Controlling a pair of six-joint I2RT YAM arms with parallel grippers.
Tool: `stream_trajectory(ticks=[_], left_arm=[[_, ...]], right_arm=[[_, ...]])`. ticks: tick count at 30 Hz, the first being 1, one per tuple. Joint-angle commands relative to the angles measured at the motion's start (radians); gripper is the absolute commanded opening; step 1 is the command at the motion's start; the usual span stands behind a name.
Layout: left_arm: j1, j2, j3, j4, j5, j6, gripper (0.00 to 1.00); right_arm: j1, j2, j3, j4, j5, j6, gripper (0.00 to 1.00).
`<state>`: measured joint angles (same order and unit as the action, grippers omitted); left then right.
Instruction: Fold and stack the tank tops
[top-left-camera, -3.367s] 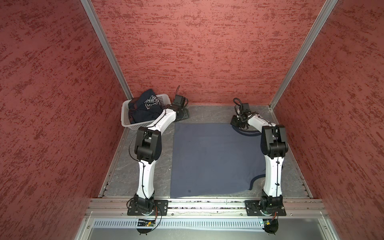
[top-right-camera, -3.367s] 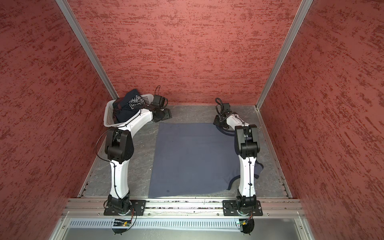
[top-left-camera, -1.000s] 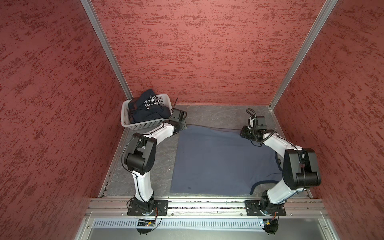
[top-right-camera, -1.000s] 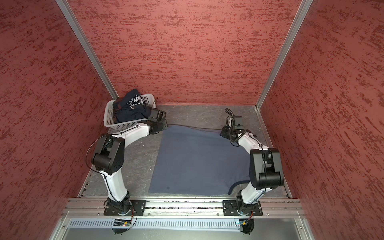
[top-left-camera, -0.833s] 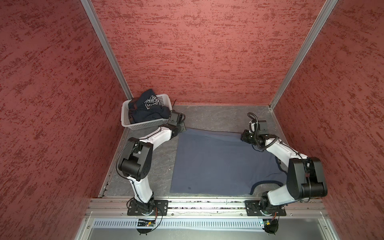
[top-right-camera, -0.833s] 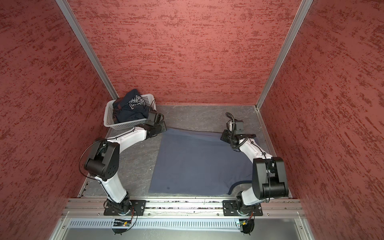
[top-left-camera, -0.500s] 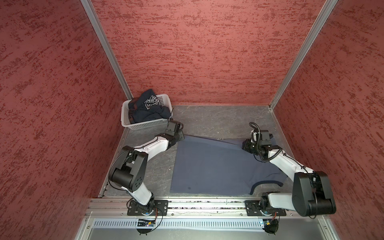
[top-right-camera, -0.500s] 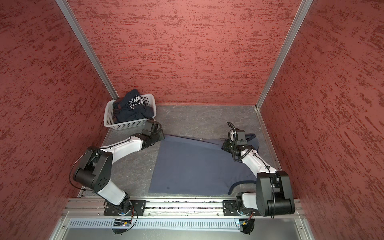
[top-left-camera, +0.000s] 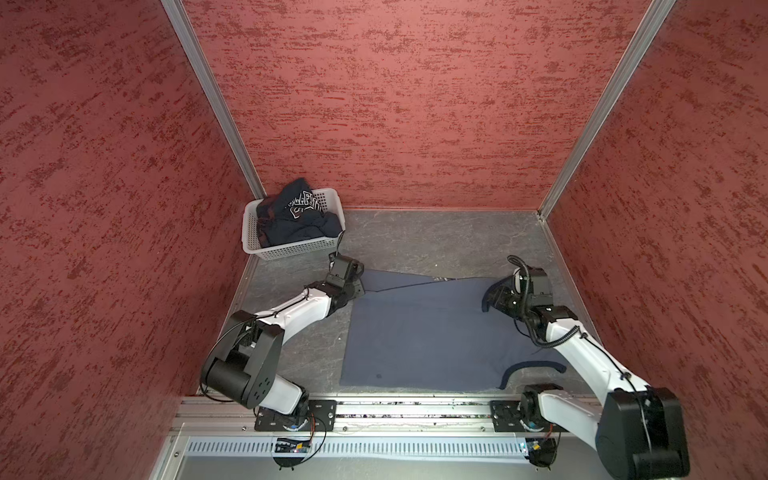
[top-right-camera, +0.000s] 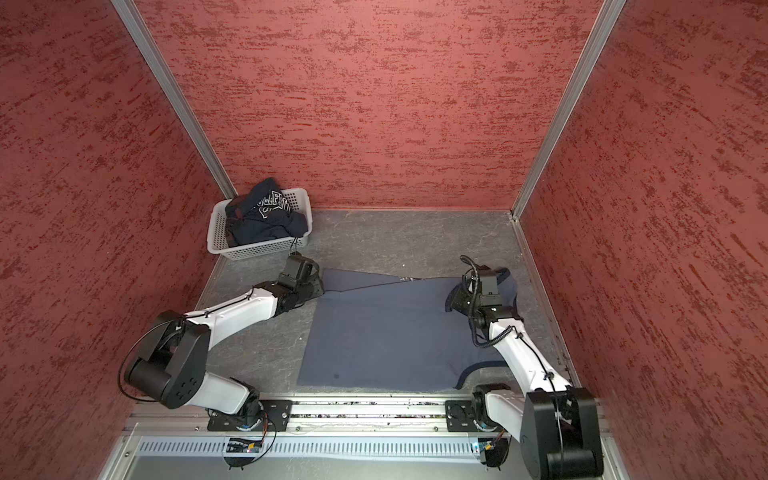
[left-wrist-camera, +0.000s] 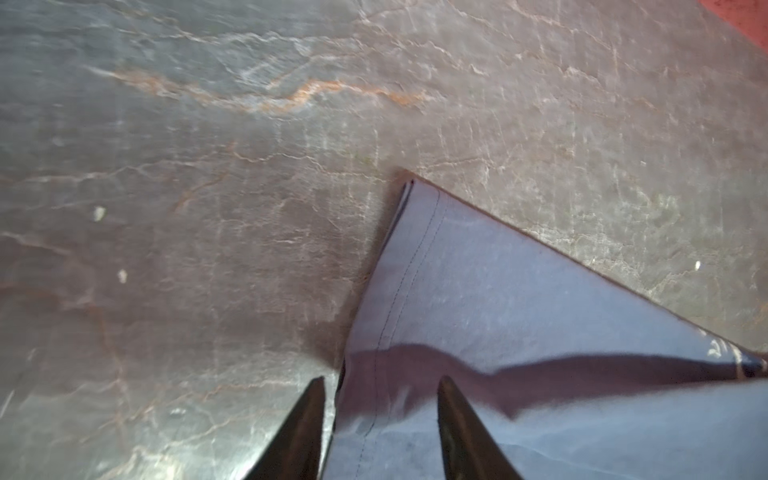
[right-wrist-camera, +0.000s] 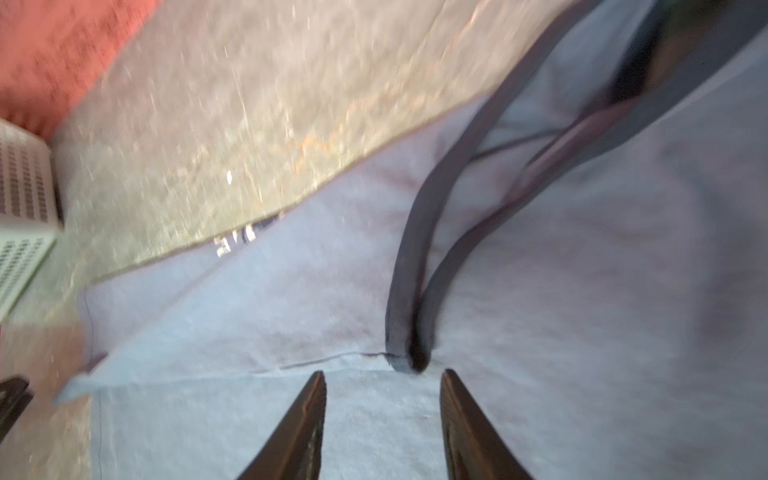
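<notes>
- In the lower middle of both top views, the grey-blue tank top (top-left-camera: 419, 332) lies flat on the table (top-left-camera: 436, 241). Its far edge is laid over itself in a slanting flap. I judge that a first fold is down and more folds are left.
- At upper left, the navy tank top (top-left-camera: 299, 216) sits bunched in the white basket (top-left-camera: 291, 251), not yet folded. Nothing is stacked.
- The left gripper (left-wrist-camera: 381, 380) has its jaws apart and holds nothing. In the left wrist view the cloth's stitched side edge runs between the fingertips, with its corner ahead at frame centre.
- The right gripper (right-wrist-camera: 383, 373) is likewise parted and empty, low over the cloth. The navy-trimmed armhole (right-wrist-camera: 405, 291) ends just beyond its tips, at lower centre of the right wrist view.
</notes>
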<state>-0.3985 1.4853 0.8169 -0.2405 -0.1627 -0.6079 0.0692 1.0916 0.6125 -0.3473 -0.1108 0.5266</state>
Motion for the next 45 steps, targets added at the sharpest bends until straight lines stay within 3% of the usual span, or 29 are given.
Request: stream_trajectory(ticks=[1,9,17,29,32,40,45], left_arm=[[-0.006,0.014,0.08,-0.089,-0.026,-0.015,0.56],[-0.021,0.225,0.229,-0.169,0.045,-0.008,0.59],[-0.015,0.349,0.264,-0.186,0.056,-0.017,0.56],[0.07,0.238,0.013,-0.111,-0.009,-0.103,0.52],[0.092,0.193,-0.051,-0.072,0.004,-0.11,0.51],[0.084,0.166,-0.05,-0.082,0.008,-0.092,0.51],[0.084,0.15,-0.048,-0.083,0.011,-0.089,0.51]], right_arm=[[-0.005,0.025,0.066,-0.028,0.115,0.011,0.48],[-0.095,0.235,0.148,0.036,0.067,0.042,0.49],[-0.179,0.443,0.201,0.094,0.012,0.064,0.49],[-0.133,0.709,0.368,0.237,-0.175,0.044,0.47],[-0.111,0.745,0.442,0.19,-0.152,0.035,0.48],[-0.155,0.675,0.548,0.077,0.02,0.025,0.51],[-0.197,0.756,0.679,-0.008,0.059,0.049,0.5]])
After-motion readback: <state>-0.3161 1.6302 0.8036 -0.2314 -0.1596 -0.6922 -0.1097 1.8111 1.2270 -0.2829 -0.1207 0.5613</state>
